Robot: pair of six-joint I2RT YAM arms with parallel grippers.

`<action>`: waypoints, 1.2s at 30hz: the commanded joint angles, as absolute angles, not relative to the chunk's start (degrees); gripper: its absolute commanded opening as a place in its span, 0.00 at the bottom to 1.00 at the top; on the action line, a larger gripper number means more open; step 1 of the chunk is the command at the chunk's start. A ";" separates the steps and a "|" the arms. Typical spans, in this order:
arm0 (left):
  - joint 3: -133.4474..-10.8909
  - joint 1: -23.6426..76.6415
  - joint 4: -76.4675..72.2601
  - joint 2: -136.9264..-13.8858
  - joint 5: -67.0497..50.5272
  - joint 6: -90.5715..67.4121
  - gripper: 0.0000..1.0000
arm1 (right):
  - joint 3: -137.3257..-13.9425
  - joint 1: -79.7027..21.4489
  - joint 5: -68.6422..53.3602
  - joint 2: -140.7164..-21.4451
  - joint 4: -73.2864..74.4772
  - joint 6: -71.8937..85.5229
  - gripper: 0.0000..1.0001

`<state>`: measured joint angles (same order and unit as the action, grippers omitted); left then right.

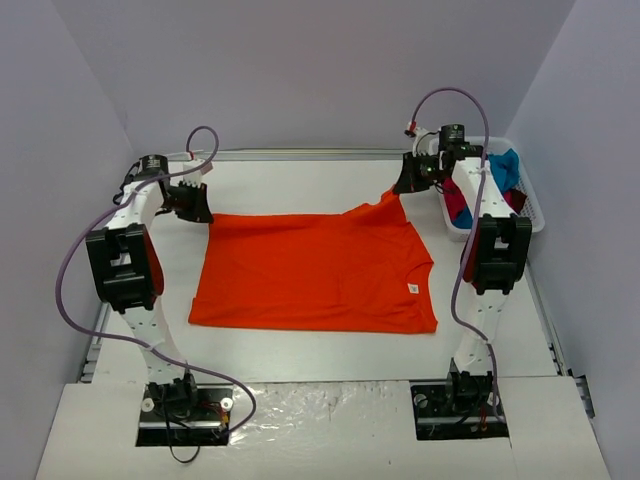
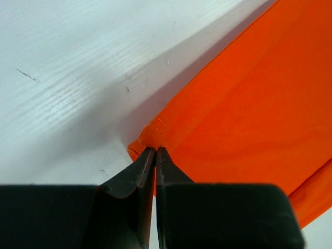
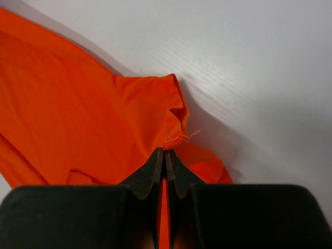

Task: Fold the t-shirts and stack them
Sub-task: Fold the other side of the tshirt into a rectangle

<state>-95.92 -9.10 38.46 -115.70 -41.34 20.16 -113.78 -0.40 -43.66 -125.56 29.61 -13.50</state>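
Observation:
The orange t-shirt [image 1: 310, 270] lies spread flat in the middle of the table, its small white tag [image 1: 411, 288] near the right edge. My left gripper [image 1: 196, 208] is shut on the shirt's far left corner [image 2: 150, 136], just above the table. My right gripper [image 1: 405, 184] is shut on the shirt's far right corner [image 3: 174, 137], which is lifted and bunched, with a loose thread showing. Other t-shirts, teal-blue [image 1: 505, 165] and magenta-pink [image 1: 458, 210], lie bundled in the basket at the far right.
A white plastic basket [image 1: 530, 205] stands at the far right edge of the table, beside my right arm. Grey walls close in the table at the back and both sides. A metal rail [image 1: 300, 154] runs along the far edge.

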 commanded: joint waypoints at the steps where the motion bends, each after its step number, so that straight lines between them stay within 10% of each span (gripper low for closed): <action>1: -93.18 -9.84 37.44 -110.57 -43.77 22.14 0.02 | -109.26 -0.26 -45.44 -119.01 34.27 -17.22 0.00; 36: -72.51 -13.01 37.97 -98.26 -46.32 34.89 0.02 | -78.93 -0.26 -41.58 -91.23 47.63 -28.39 0.00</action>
